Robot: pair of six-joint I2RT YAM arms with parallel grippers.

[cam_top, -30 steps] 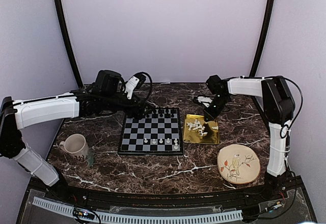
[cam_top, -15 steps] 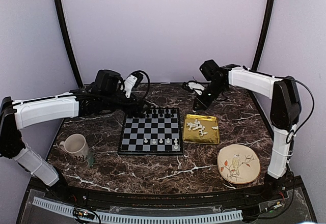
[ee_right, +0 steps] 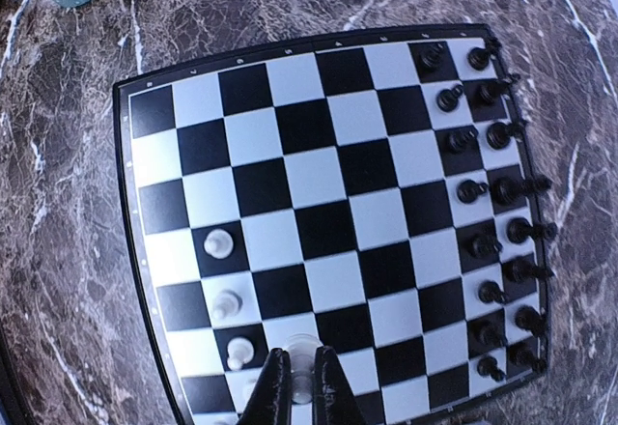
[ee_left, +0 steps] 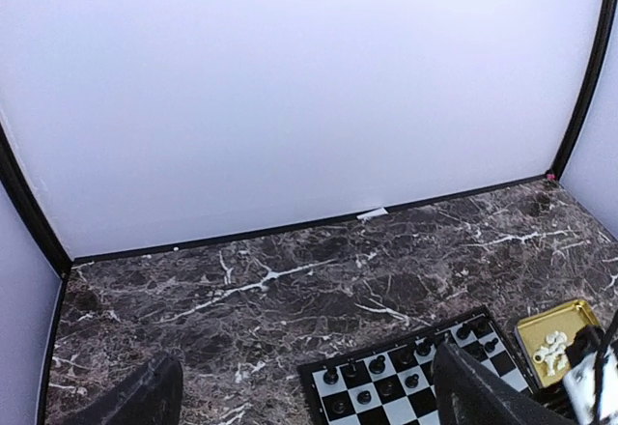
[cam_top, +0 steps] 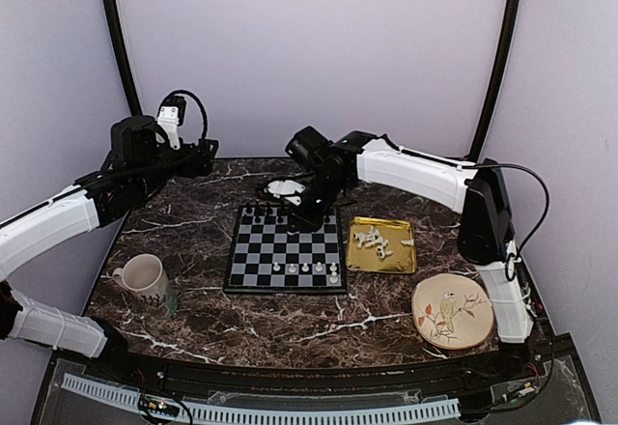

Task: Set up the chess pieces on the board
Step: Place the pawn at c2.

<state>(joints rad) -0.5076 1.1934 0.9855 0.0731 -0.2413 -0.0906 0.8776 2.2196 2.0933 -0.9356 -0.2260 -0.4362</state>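
The board (cam_top: 280,247) lies mid-table with black chessmen (cam_top: 280,214) on its far rows and several white chess pieces (cam_top: 305,268) along its near side. More white pieces (cam_top: 373,240) lie heaped on the gold tray (cam_top: 398,261). My right gripper (cam_top: 307,218) hangs over the board's far side. In the right wrist view it (ee_right: 301,379) is shut on one white piece (ee_right: 302,346) above the board (ee_right: 319,174), beside three standing white pawns (ee_right: 227,302). My left gripper (cam_top: 200,154) is raised at the back left, open and empty (ee_left: 304,362), with the board's corner (ee_left: 307,372) below it.
A cream mug (cam_top: 143,275) stands near the left edge of the marble table (cam_top: 290,324). A round bird-painted plate (cam_top: 452,311) lies at the front right. The right forearm (cam_top: 415,172) spans the air above the tray's far side. A flat backdrop wall closes the rear.
My right arm has swung left from over the gold tray to above the board, carrying a white piece. My left arm has pulled back from the board's far edge, up and to the left.
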